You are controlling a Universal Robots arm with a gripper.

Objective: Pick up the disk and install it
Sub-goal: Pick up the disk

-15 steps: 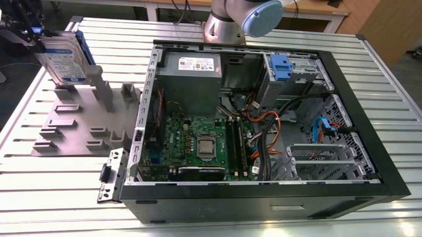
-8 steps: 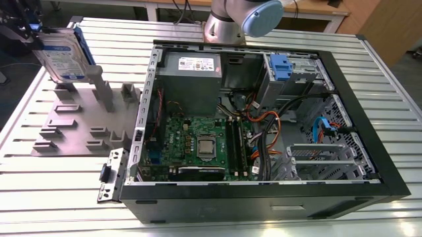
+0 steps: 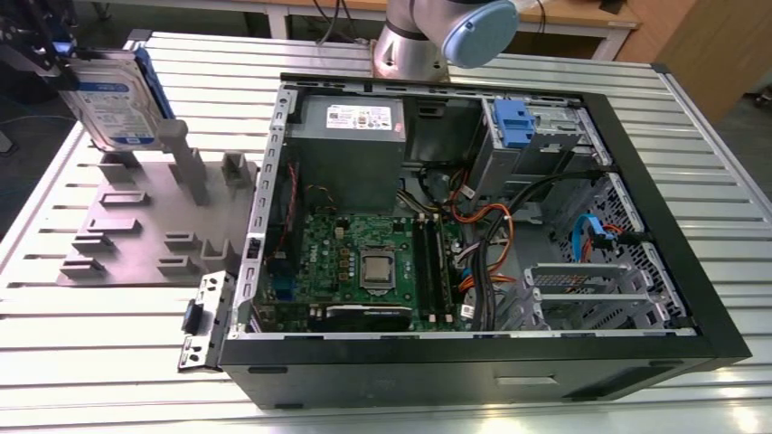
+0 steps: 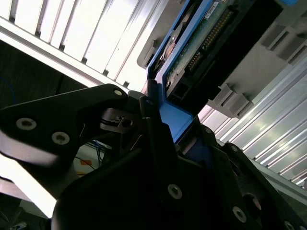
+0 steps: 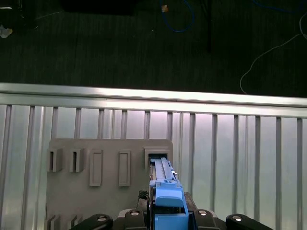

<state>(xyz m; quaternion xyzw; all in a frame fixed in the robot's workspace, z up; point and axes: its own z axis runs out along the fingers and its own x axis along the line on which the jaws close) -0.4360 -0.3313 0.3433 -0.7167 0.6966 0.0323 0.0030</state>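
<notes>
The disk [image 3: 115, 99] stands upright on edge at the exterior view's far left, a silver drive with a white-and-blue label in a blue carrier. My gripper [image 3: 72, 68] is shut on its upper end. The disk's lower end is at a slot of the grey holder plate [image 3: 133, 226]; whether it still sits in the slot I cannot tell. In the first wrist view the disk [image 5: 164, 184] runs edge-on from my gripper [image 5: 167, 213] down to the slot. In the second wrist view the fingers [image 4: 153, 120] clamp the blue carrier [image 4: 175, 117], with the disk's circuit board [image 4: 201, 43] beyond.
An open black computer case [image 3: 675, 226] lies on the slatted metal table [image 3: 97, 353], at the exterior view's right of the holder. Inside are a grey power supply [image 3: 350, 127], a motherboard [image 3: 362, 262], cables and a drive bay with a blue carrier [image 3: 513, 122]. The arm's base [image 3: 422, 36] stands behind it.
</notes>
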